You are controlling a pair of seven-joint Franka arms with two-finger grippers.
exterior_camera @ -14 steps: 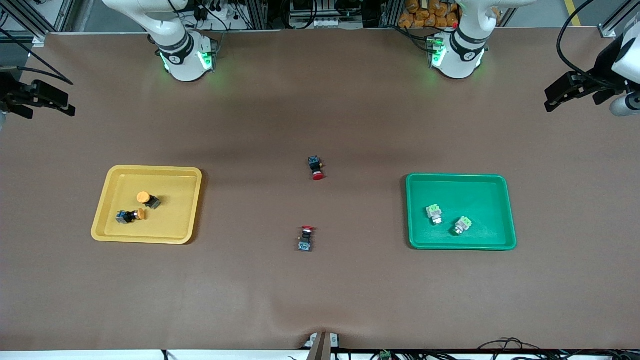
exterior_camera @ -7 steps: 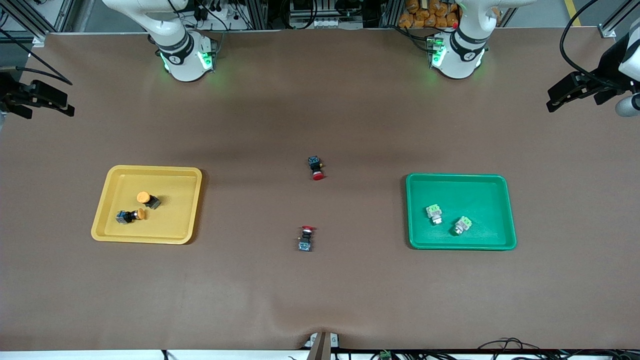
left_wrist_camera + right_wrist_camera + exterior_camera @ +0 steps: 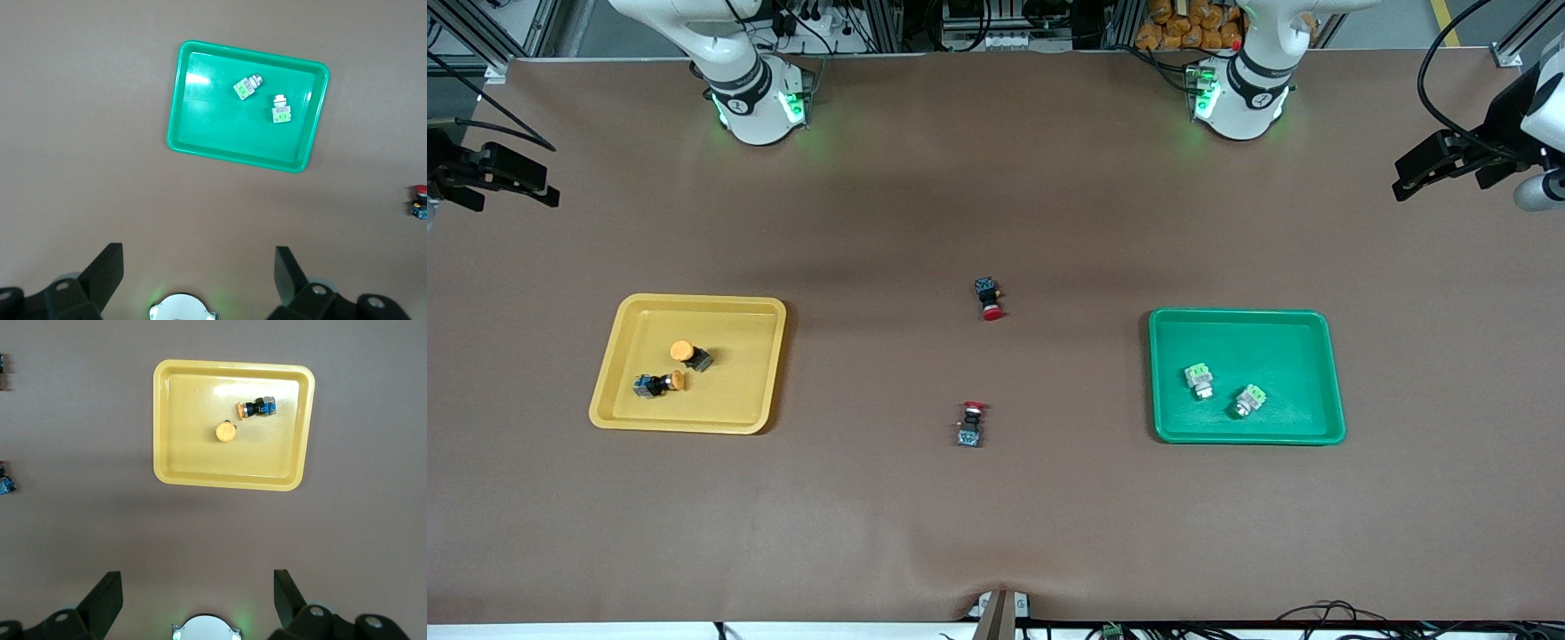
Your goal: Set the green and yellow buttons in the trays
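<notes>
You see the table point(image 3: 996, 516) carrying the green tray point(image 3: 1307, 338) near the left arm's end, holding both green buttons point(image 3: 1199, 380), and the yellow tray point(image 3: 738, 391) near the right arm's end, holding both yellow buttons point(image 3: 683, 352). The left gripper point(image 3: 199, 273) and right gripper point(image 3: 197, 592) hang high over the table's two ends, jaws wide, holding nothing.

A robotics lab is showing itself here — two white arm bases point(image 3: 758, 102) are glowing green at about eleven and one o'clock of the brown-covered tabletop point(image 3: 996, 516), bolted at its edge. Aluminium framing point(image 3: 463, 31) is standing at the corners, and black cables point(image 3: 1436, 62) are trailing down toward the arm at three o'clock. Past the twelve o'clock edge, racks of gear and orange items point(image 3: 1192, 22) are crowding together — test-bench clutter, nothing domestic.
</notes>
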